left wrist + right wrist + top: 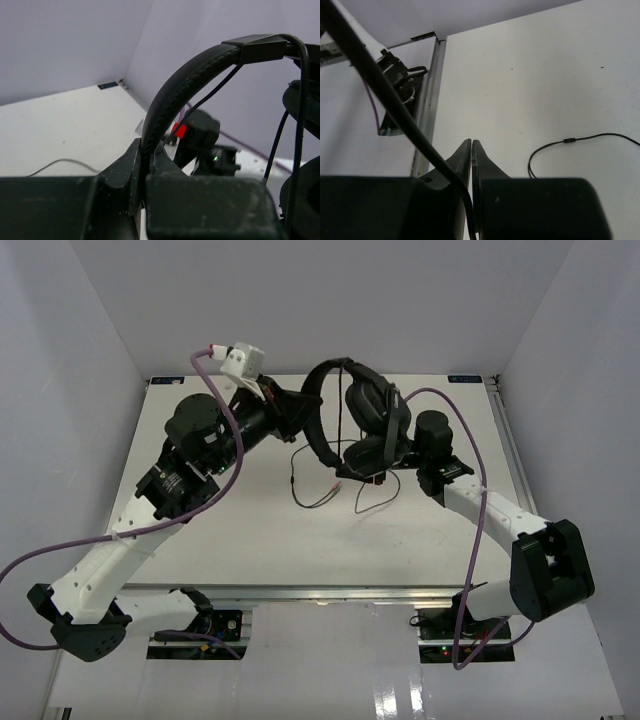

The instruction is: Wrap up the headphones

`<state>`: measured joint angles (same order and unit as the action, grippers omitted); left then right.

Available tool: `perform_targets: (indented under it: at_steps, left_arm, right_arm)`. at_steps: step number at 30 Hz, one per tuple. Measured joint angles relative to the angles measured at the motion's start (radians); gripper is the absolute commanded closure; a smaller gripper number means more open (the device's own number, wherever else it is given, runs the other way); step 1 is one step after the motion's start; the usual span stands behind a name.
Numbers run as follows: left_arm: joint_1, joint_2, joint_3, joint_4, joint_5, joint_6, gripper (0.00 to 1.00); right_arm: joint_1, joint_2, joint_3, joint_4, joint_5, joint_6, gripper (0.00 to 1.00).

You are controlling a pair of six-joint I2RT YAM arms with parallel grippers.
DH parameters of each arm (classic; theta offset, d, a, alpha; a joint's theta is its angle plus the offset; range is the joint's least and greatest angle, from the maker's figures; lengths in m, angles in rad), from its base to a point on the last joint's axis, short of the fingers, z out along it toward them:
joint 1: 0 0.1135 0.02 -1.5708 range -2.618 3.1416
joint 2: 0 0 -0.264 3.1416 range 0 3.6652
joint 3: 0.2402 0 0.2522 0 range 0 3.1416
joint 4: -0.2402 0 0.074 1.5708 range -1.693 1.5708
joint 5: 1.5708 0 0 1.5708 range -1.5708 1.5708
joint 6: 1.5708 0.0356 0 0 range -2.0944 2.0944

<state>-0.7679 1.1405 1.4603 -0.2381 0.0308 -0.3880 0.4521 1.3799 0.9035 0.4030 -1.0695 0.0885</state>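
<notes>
The headphones [365,405] are suspended above the centre of the tabletop [250,540]. The left fingers [127,170] are clamped on the headband [170,95]. The right fingers [487,167] are pressed together on the thin black cable [395,100], whose slack lies on the tabletop

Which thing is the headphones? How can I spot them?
Find the white table, then look between the two robot arms. The headphones are the black arch with two padded earcups, trailing a thin black cable, unlike the arms' thick purple cables.
</notes>
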Motion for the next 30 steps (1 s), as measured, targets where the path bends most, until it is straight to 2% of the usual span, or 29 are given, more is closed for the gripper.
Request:
perform_targets:
  at_steps: [7,11,13,17,21,25,30]
  left_arm:
    - [-0.001,0.110,0.200,0.026,-0.227,-0.123,1.00]
    - [-0.002,0.146,0.218,0.047,-0.440,-0.137,1.00]
    - [-0.002,0.161,0.218,0.075,-0.558,-0.085,1.00]
    - [0.004,0.184,0.218,0.178,-0.763,0.078,1.00]
    - [0.044,0.202,0.218,0.251,-0.883,0.216,1.00]
    - [0.157,0.216,0.199,0.209,-0.901,0.255,1.00]
    - [0.350,0.210,0.087,0.071,-0.827,0.183,1.00]
  right_arm:
    - [0.049,0.041,-0.086,0.390,-0.064,0.331,0.91]
    - [0.084,0.019,-0.158,0.470,-0.070,0.399,0.92]
    - [0.096,-0.013,-0.195,0.466,-0.067,0.395,0.92]
    - [0.109,-0.107,-0.236,0.390,-0.049,0.324,0.92]
    - [0.133,-0.190,-0.236,0.238,-0.012,0.196,0.92]
    - [0.145,-0.245,-0.196,0.024,0.040,0.035,0.92]
    - [0.144,-0.316,-0.121,-0.185,0.124,-0.147,0.92]
